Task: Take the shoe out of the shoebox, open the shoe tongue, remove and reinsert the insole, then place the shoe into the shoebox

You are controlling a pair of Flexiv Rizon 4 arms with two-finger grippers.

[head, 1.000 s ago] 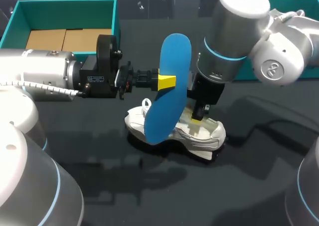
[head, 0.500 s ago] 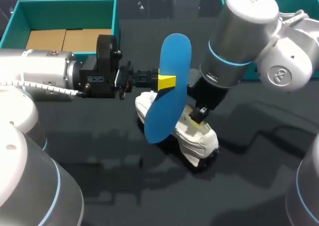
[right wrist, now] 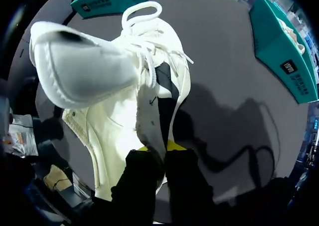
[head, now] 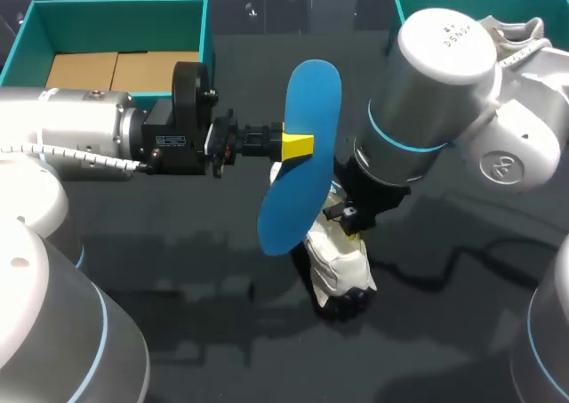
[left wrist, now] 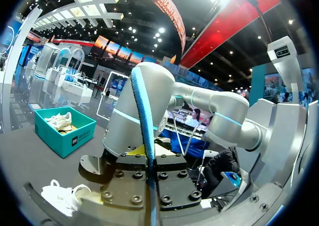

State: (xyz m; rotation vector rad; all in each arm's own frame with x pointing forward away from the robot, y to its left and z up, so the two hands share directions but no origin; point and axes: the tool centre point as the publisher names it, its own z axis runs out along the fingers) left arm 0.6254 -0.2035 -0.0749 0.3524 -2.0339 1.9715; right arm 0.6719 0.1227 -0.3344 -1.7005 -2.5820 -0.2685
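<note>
- Head view: the left shoebox point(head: 210, 38), teal, sits at the far left of the counter point(head: 178, 270) with flat brown cardboard point(head: 116, 69) in it. The right shoebox point(head: 427, 1) stands at the far right, mostly hidden by the right arm point(head: 436, 92).
- The left tool point(head: 298, 145) pinches the blue insole point(head: 311, 100) at its middle, holding it upright above the counter's centre.
- The right tool point(head: 349, 218) grips the white shoe point(head: 340, 262) just right of the insole, with the heel pointing near. I cannot tell whether the shoe rests on the counter.
- Left wrist view: the insole point(left wrist: 142, 101) stands edge-on, squeezed between the left tool's point(left wrist: 149, 158) fingers. The shoe point(left wrist: 65, 197) lies low beside them. The right shoebox point(left wrist: 65, 136) holds a second shoe point(left wrist: 60, 120), also white.
- Right wrist view: the right tool point(right wrist: 160, 148) is closed tight on a grey strip at the shoe's point(right wrist: 119, 121) opening. Both shoeboxes beyond carry pale print, too small to read.
</note>
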